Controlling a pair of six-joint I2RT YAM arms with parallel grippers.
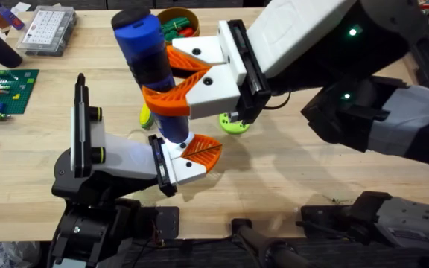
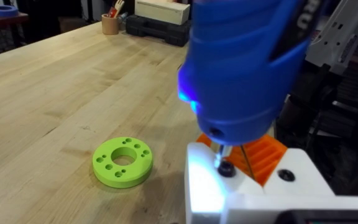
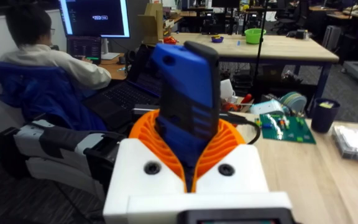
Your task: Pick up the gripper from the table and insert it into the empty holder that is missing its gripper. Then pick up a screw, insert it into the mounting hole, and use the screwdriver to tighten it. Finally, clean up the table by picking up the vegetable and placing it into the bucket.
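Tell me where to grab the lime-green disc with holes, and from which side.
Grip the lime-green disc across its outer rim, coming straight down from above. It lies flat on the table, round and low-walled, so a pinch on opposite edges probably holds best; a sideways approach would likely just push it.

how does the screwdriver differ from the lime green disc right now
The screwdriver is blue and cylindrical; the green disc is flat, round and pierced with holes. The screwdriver stands upright, clamped in the right tool, while the disc lies loose on the table. The screwdriver looks much taller than the disc.
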